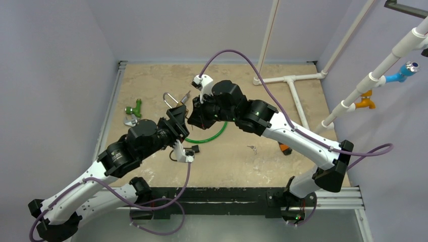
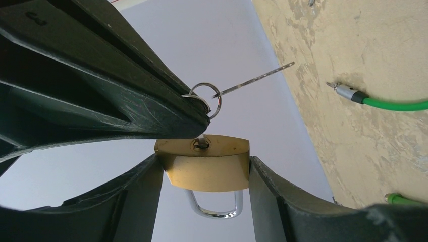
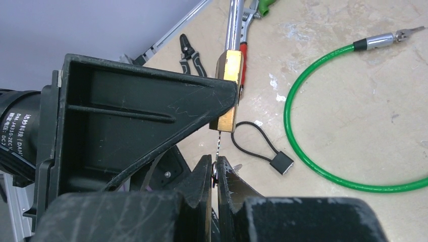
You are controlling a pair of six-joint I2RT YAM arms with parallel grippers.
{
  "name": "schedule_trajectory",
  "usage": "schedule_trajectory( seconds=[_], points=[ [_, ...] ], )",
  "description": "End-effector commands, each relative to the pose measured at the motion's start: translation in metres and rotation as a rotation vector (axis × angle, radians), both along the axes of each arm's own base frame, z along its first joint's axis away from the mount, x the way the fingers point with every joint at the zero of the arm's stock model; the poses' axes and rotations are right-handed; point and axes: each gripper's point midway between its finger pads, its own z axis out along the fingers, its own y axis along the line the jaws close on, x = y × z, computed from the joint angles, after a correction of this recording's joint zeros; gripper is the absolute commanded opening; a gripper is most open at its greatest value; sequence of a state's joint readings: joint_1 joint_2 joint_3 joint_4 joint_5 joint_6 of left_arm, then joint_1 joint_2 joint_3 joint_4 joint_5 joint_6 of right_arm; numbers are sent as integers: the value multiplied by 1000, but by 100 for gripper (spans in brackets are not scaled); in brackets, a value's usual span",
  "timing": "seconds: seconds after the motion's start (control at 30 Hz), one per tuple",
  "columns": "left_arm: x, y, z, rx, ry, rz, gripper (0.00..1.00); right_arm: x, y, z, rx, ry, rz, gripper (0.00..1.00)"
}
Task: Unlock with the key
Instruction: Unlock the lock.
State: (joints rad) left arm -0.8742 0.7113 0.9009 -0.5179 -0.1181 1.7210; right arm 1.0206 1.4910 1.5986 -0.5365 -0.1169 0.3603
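Note:
A brass padlock (image 2: 208, 169) with a silver shackle is clamped by its sides between my left gripper's fingers (image 2: 136, 201), held above the table with the keyhole facing the right gripper. My left gripper (image 1: 176, 117) is shut on it. A key (image 2: 201, 143) sits in the keyhole. My right gripper (image 3: 216, 164) is shut on the key's head, and the blade (image 3: 218, 143) runs up into the padlock (image 3: 229, 91). A key ring (image 2: 208, 99) with a second key hangs beside the right gripper's fingers (image 2: 126, 111). Both shackle legs sit in the body. The padlock also shows in the top view (image 1: 175, 105).
A green cable loop (image 1: 208, 136) lies on the table under the grippers. A small black lock with a cord loop (image 3: 281, 162), pliers (image 3: 191, 48), a green tool (image 1: 134, 107), a loose key (image 1: 252, 148) and a white pipe frame (image 1: 292, 80) lie around.

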Motion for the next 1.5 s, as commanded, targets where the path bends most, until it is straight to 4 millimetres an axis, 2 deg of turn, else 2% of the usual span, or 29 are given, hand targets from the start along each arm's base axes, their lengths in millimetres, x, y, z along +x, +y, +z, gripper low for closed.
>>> schedule_trajectory(
  seconds=[0.0,0.13,0.33,0.63,0.73,0.83,1.07,1.13,1.27,1.33,1.37,1.47],
  points=[
    [0,-6,37,-113,-65,-3,0,-4,17,54,189,-75,28,0],
    [5,-3,49,-161,-57,45,0,-5,19,45,188,-56,31,0],
    [6,-1,51,-182,-59,71,0,-3,22,37,191,-45,20,0],
    [-13,-15,50,-182,-62,-8,0,3,20,56,223,-89,-7,0],
    [-12,-21,60,-201,-73,-10,0,15,21,51,200,-96,-65,0],
    [-12,-25,72,-224,-88,-18,0,17,25,48,223,-97,-71,0],
    [-17,-27,82,-269,-97,-36,0,22,10,45,227,-128,-133,1],
    [-16,-27,83,-282,-101,-32,0,21,4,46,236,-137,-140,11],
    [-16,-22,81,-284,-104,-16,0,18,-9,55,268,-162,-162,40],
    [-16,-21,79,-281,-104,-12,0,17,-14,58,281,-170,-174,65],
    [-15,-20,78,-279,-108,-10,0,16,-15,59,286,-171,-173,73],
    [-15,-18,79,-279,-116,-5,0,13,-14,59,292,-166,-158,79]
  ],
)
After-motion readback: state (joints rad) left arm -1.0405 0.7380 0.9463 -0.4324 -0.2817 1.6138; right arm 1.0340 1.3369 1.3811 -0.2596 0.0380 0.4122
